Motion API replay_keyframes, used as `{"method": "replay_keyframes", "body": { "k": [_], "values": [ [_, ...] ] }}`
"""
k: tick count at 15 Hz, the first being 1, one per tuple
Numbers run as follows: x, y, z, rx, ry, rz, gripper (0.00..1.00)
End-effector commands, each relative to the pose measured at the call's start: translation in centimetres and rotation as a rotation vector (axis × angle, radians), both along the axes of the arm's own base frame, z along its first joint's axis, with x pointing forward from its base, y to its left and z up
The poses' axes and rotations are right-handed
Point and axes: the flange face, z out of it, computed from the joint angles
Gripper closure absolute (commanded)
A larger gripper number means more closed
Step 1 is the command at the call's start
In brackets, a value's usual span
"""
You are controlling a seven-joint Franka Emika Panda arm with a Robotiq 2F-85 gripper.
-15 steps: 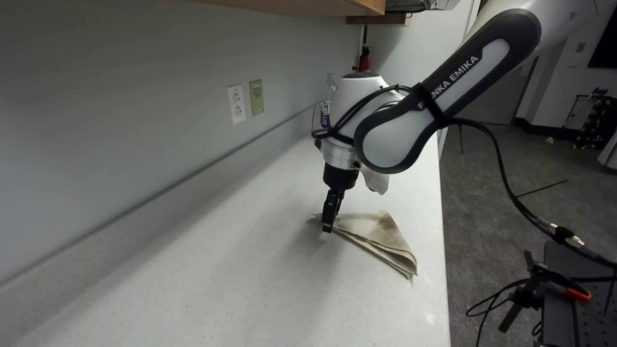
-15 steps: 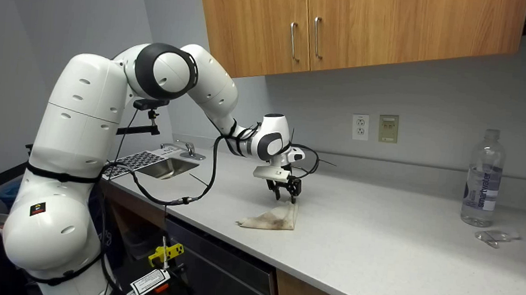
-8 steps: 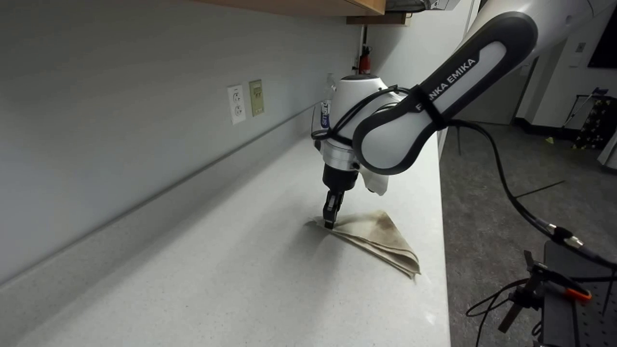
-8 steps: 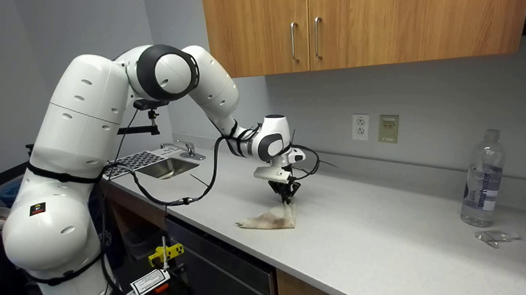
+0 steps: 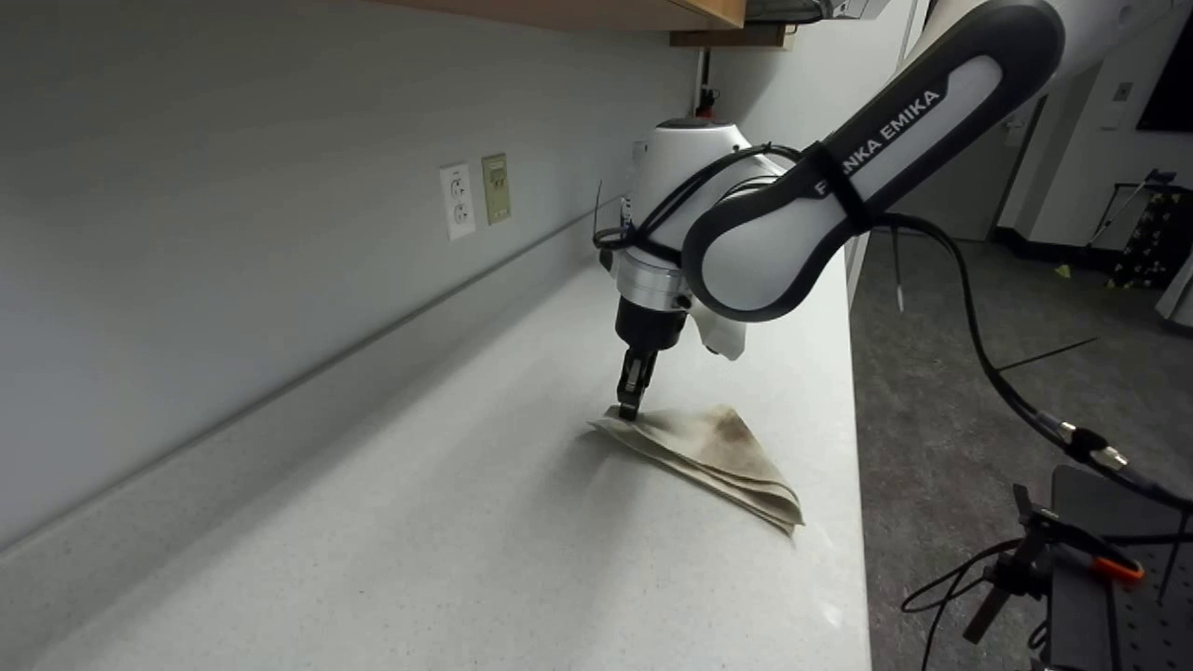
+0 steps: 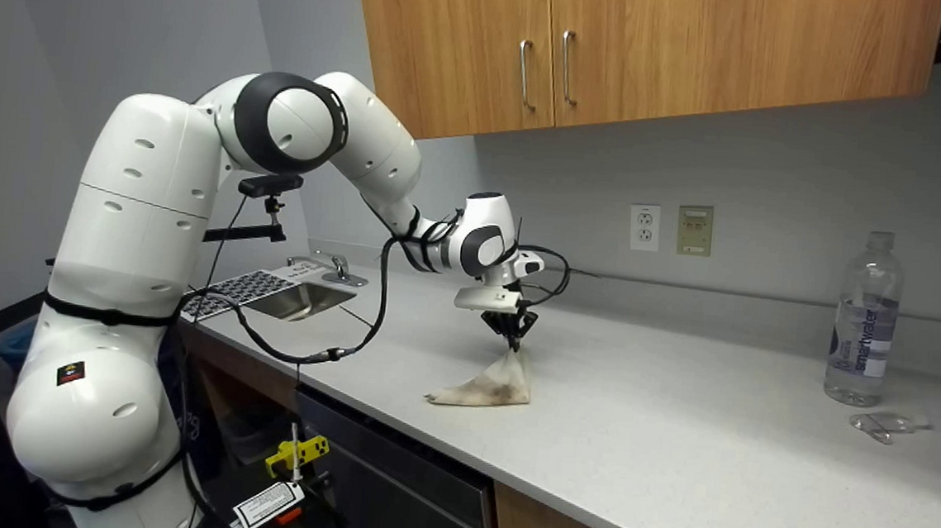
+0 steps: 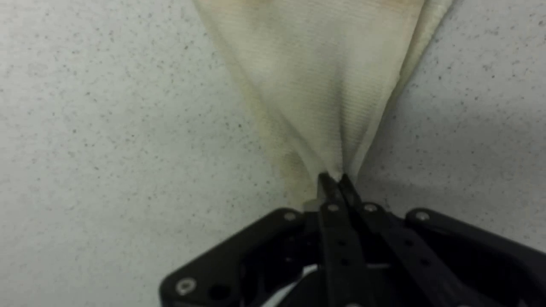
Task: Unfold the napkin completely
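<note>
- Your Robotiq gripper [image 7: 335, 176] is pinched tight on a gathered corner of the napkin [image 7: 315, 72], fingertips [image 7: 326, 188] drawn nearly together around the cloth.
- The napkin sits on the countertop [image 5: 419, 540]; the corner you hold is lifted off it.
- In the wrist view it tapers toward 6 o'clock, its long axis running close to 12–6, the broad part passing out of sight at 12.
- In an exterior view, you see the napkin [image 5: 713, 443] lying lengthwise from 10 to 4 o'clock.
- In an exterior view, the napkin [image 6: 491, 388] forms a rough triangle: pinched corner toward 1, narrow tip toward 9.
- It is beige, finely ribbed cloth with brownish stains; creases converge on your fingertips, and stacked layers show along its edge.
- The countertop is pale with dark specks.
- Well apart, at the napkin's 3 o'clock, a clear smartwater bottle [image 6: 862, 345] stands upright; toward 10, a shiny metal sink [image 6: 302, 298].
</note>
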Motion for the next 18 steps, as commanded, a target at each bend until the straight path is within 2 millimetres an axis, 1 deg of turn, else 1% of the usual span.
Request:
{"method": "replay_keyframes", "body": {
  "k": [1, 4, 7, 12, 15, 18],
  "values": [
    [-1.5, -0.4, 3.8, -0.064, -0.045, 0.039, 0.99],
    [-3.5, -1.3, 5.7, -0.108, -0.058, 0.063, 0.99],
    [-6.2, -2.3, 6.5, -0.117, -0.04, 0.055, 0.99],
    [-10.9, -4.2, 6.2, -0.131, 0.024, 0.016, 0.99],
    [-13.3, -6.1, 5.7, -0.176, 0.078, -0.041, 0.99],
    [-15.2, -8.3, 5.3, -0.246, 0.121, -0.11, 0.99]
  ]
}}
